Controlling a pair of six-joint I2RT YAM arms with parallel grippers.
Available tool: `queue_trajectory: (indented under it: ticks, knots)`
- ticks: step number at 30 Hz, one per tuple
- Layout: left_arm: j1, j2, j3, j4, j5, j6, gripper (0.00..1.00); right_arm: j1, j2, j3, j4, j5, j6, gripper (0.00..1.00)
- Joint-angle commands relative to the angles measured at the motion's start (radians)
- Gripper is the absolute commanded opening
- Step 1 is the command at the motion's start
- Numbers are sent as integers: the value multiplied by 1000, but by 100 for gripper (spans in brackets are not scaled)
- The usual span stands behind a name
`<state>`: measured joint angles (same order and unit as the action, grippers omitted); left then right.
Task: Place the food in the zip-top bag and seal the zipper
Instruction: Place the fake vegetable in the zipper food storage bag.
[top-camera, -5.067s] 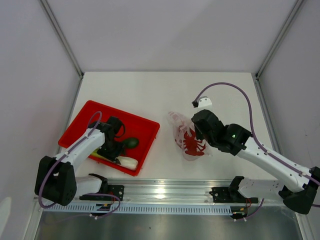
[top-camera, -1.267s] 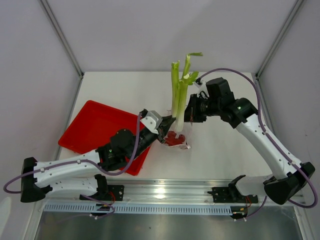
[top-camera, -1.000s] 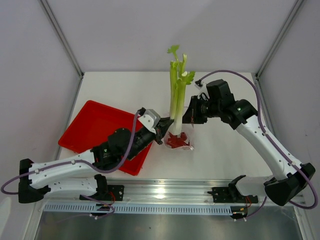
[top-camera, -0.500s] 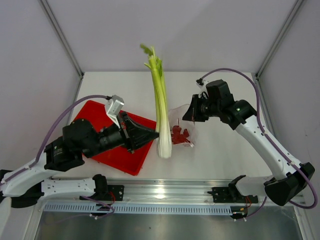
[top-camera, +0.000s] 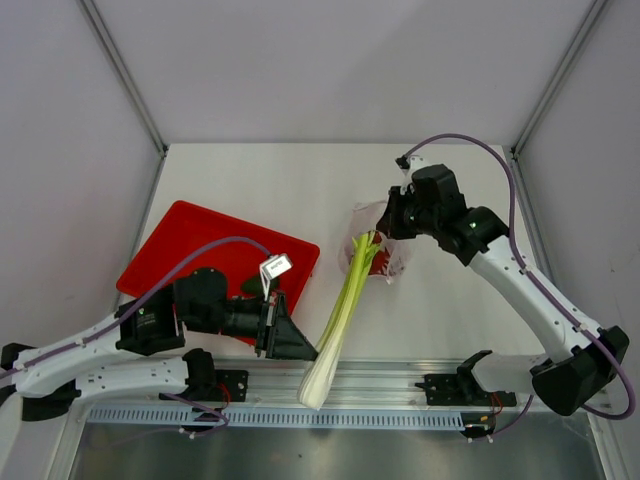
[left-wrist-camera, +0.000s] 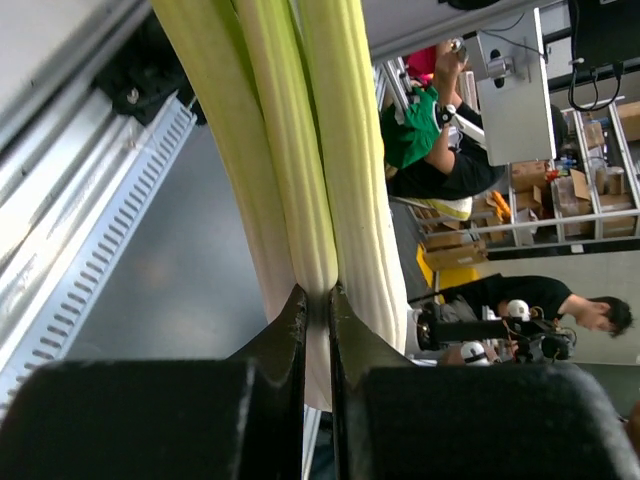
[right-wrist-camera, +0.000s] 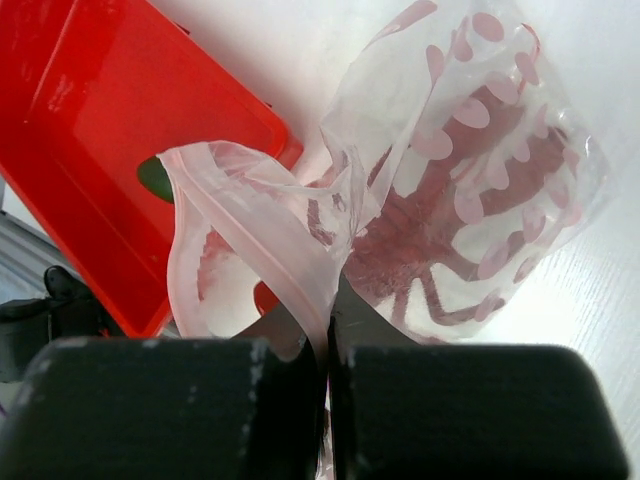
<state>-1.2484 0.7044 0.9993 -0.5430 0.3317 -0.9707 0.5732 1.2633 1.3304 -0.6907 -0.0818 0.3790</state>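
My left gripper (top-camera: 303, 351) (left-wrist-camera: 317, 292) is shut on the celery (top-camera: 342, 305) (left-wrist-camera: 300, 150) near its white end, which hangs over the front rail. The stalk slants up and right, its green tips reaching the mouth of the zip-top bag (top-camera: 384, 252) (right-wrist-camera: 480, 150). My right gripper (top-camera: 396, 226) (right-wrist-camera: 328, 315) is shut on the bag's mouth edge, pinching the pale pink zipper (right-wrist-camera: 250, 225) and holding the mouth up and open. The red lobster (top-camera: 391, 264) (right-wrist-camera: 430, 240) lies inside the bag. The dark-green fruit (right-wrist-camera: 153, 178) sits in the red tray.
The red tray (top-camera: 190, 235) (right-wrist-camera: 100, 120) lies on the left of the white table, partly under my left arm. An aluminium rail (top-camera: 380, 385) runs along the near edge. White walls enclose the table on three sides.
My left arm has drawn back toward the near left, swinging the celery from upright down to a slant with its green tips at the bag mouth. The right gripper keeps holding the bag.
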Motion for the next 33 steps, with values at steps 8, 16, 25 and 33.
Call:
queue_trajectory:
  ticks: [8, 16, 25, 33]
  knots:
    - [-8, -14, -70, 80, 56, -144, 1, -4, -74, -27, 89, -7, -25, 0]
    - [20, 78, -91, 103, 102, -187, 1, 1, -97, -42, 97, -45, -15, 0]
    - [156, 99, -145, 133, 231, -263, 1, 16, -124, -72, 115, -55, -34, 0]
    - [240, 139, -151, 147, 343, -304, 1, 51, -163, -134, 169, -58, -89, 0]
